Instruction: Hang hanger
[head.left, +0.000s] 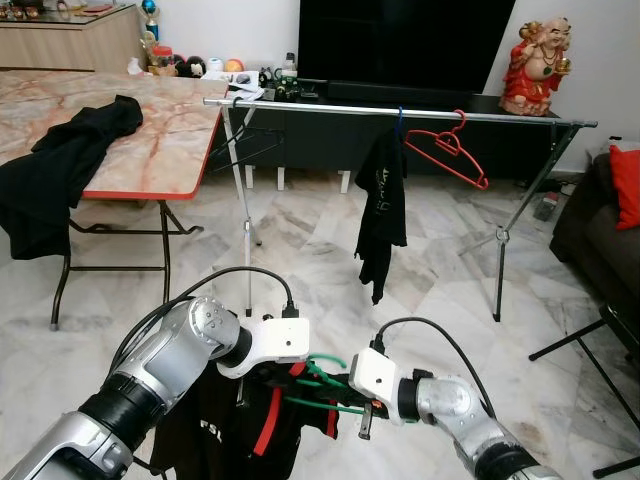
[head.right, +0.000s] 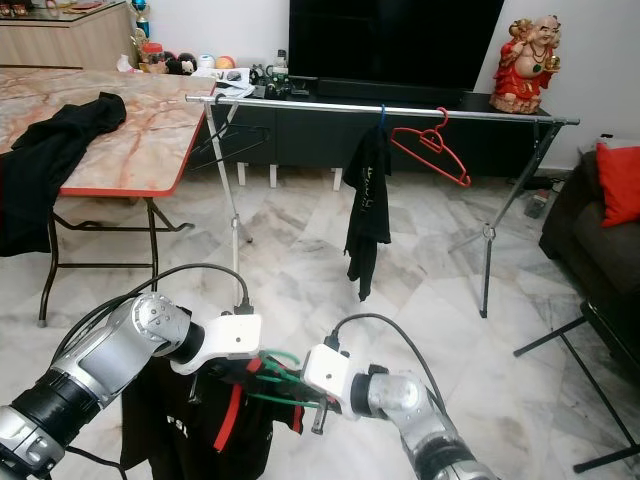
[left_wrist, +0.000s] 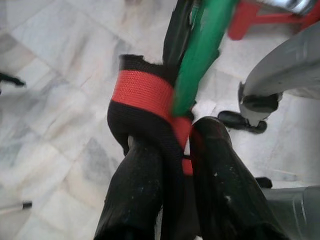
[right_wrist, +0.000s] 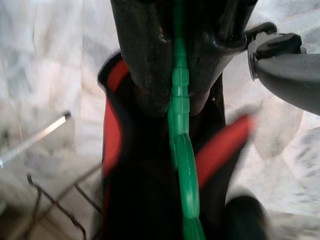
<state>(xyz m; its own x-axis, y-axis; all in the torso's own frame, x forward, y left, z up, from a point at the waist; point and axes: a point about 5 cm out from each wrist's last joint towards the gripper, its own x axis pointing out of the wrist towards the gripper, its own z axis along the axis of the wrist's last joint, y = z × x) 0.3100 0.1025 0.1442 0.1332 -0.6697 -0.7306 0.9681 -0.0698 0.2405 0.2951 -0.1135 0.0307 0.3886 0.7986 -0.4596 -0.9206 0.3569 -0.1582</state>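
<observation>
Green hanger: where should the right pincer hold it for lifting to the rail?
Where it is now: on the bare green hanger bar, coming from the robot's right. The shirt drapes the left part, where the left pincer pinches the collar. Keep the hook free for the rail.

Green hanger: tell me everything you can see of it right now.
The green hanger looks like plastic, with a ridged bar. It is held low in front of the robot, above the marble floor, and carries a black shirt with red trim. The right gripper is shut on its bar; the left gripper pinches the shirt's red-edged collar beside it. Its hook is partly visible between the grippers.
</observation>
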